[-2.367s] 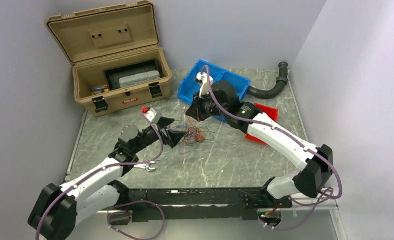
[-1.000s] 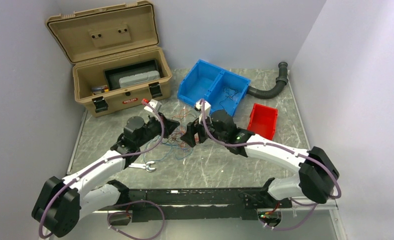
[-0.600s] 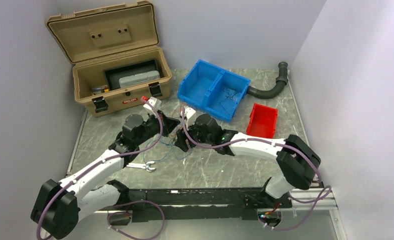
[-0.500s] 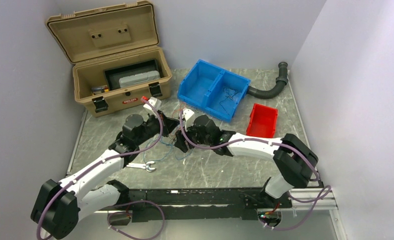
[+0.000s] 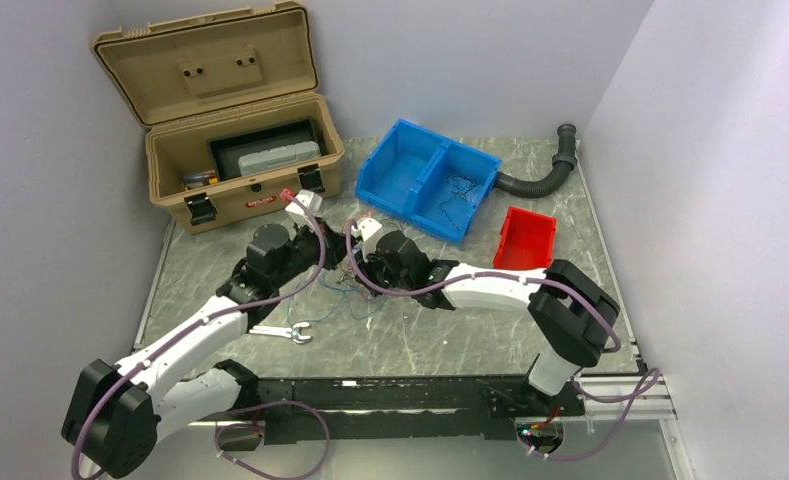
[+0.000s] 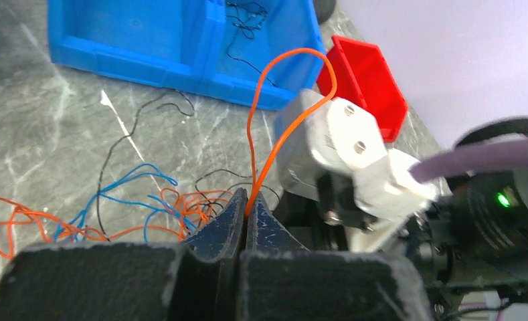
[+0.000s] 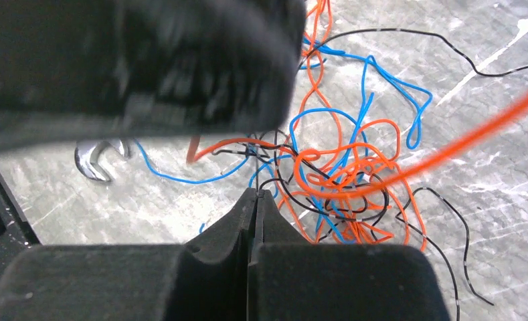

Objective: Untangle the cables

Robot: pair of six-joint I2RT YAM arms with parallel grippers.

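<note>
The cables [image 7: 341,180] are a loose tangle of thin orange, blue and black wires on the marble table, seen between the two wrists as the cables [image 5: 348,288] from above. My left gripper [image 6: 246,199] is shut on one orange cable [image 6: 261,134], which arcs up out of its tips. From above, the left gripper [image 5: 335,252] sits just left of the tangle. My right gripper [image 7: 254,194] hangs over the tangle, shut, with a thin black cable [image 7: 255,170] running from its tips. In the top view the right gripper [image 5: 355,272] nearly meets the left one.
A steel wrench [image 5: 290,333] lies near the left arm. An open tan toolbox [image 5: 240,150] stands back left. A blue two-part bin [image 5: 428,175] holding a few black wires [image 5: 460,190] sits behind, with a red bin [image 5: 525,240] and a black corrugated hose [image 5: 540,175] to its right.
My right arm came down to the tangle and its jaws closed there. The left gripper closed and shifted slightly back and left.
</note>
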